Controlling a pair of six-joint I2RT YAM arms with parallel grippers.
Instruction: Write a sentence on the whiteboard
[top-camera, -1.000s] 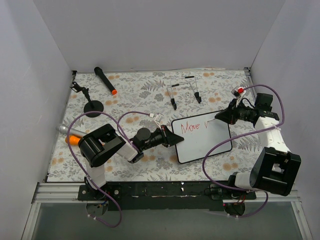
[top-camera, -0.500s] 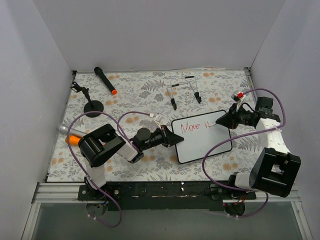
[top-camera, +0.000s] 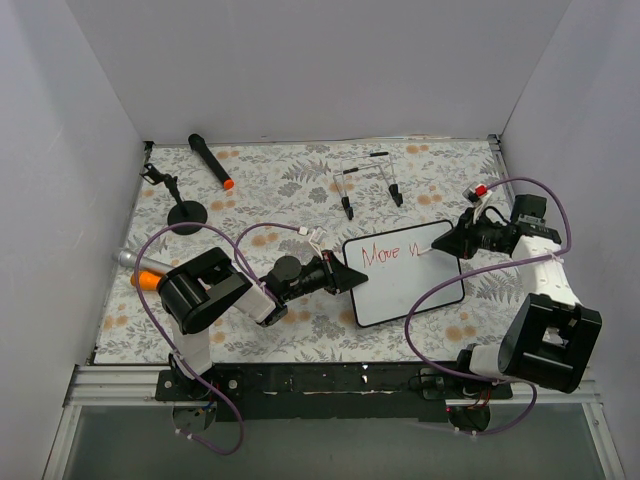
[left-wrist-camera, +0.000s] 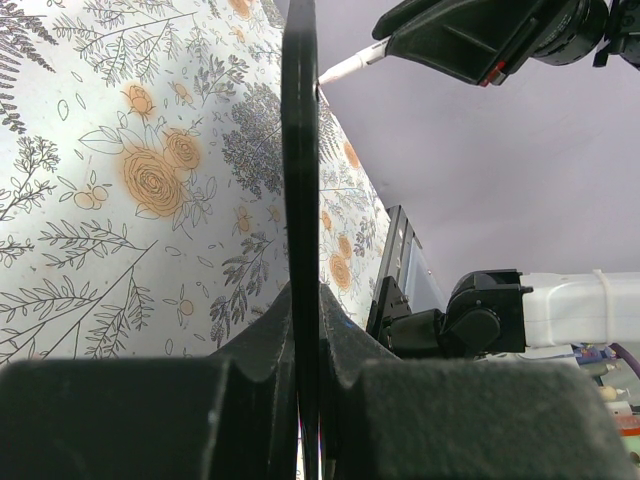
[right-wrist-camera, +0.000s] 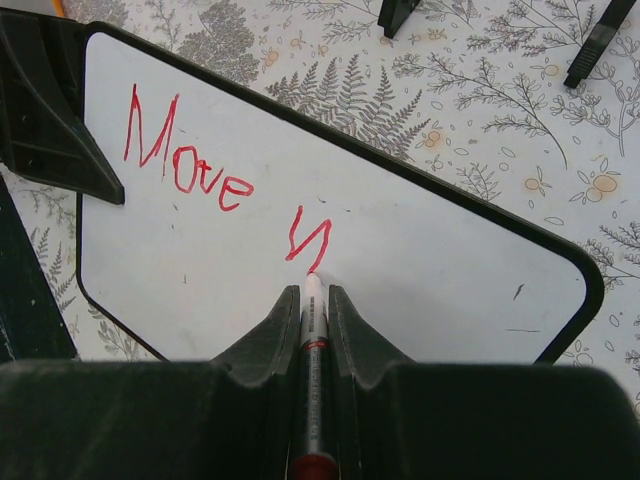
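Note:
The whiteboard (top-camera: 410, 285) lies on the floral cloth, and the white of the whiteboard (right-wrist-camera: 400, 260) fills the right wrist view. My left gripper (top-camera: 352, 280) is shut on its left edge; in the left wrist view the whiteboard (left-wrist-camera: 299, 150) is edge-on between the left gripper (left-wrist-camera: 305, 300) jaws. My right gripper (top-camera: 440, 243) is shut on a red marker (right-wrist-camera: 313, 340) whose tip touches the board. The sentence (right-wrist-camera: 185, 165) reads "Move" plus a partial zigzag letter. The right gripper (right-wrist-camera: 313, 295) points at that last stroke. The same sentence (top-camera: 385, 252) slants across the board's top.
A black microphone with an orange tip (top-camera: 212, 162) and a small black stand (top-camera: 185, 210) lie at the back left. Two black clips (top-camera: 346, 205) sit behind the board. An orange object (top-camera: 148, 278) lies at the left. White walls enclose the table; purple cables (top-camera: 150, 300) loop round both arms.
The right gripper has moved slightly down across the board, and the red stroke after "Move" has grown. The left gripper and board have not moved.

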